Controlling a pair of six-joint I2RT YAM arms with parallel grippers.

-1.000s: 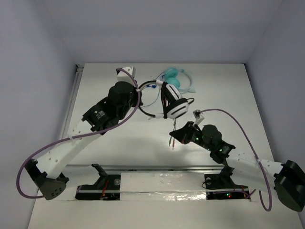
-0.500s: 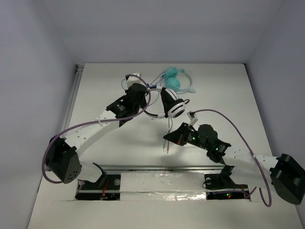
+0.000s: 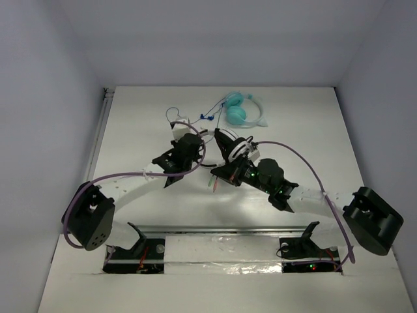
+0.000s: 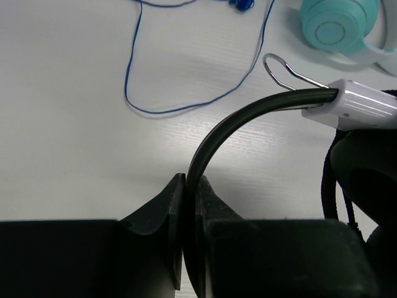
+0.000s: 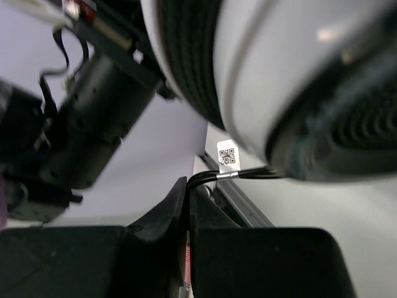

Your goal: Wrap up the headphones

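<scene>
Both arms hold the headphones (image 3: 236, 147) at mid-counter.
The headphones are just on the near side of the teal headphones (image 3: 237, 109), toward the arm bases. The left jaws are clamped on the black headband (image 4: 236, 118); the right jaws are pinched shut on the thin dark cable (image 5: 211, 176) beside a white earcup (image 5: 279, 68). A thin blue cable (image 4: 132, 93) trails on the counter (image 3: 306, 130) left of the teal headphones.

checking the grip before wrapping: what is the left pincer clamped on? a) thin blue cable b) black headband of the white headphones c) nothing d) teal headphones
b: the left wrist view shows the left pincer shut on the headphones at their curved black headband; the teal headphones lie apart.
</scene>
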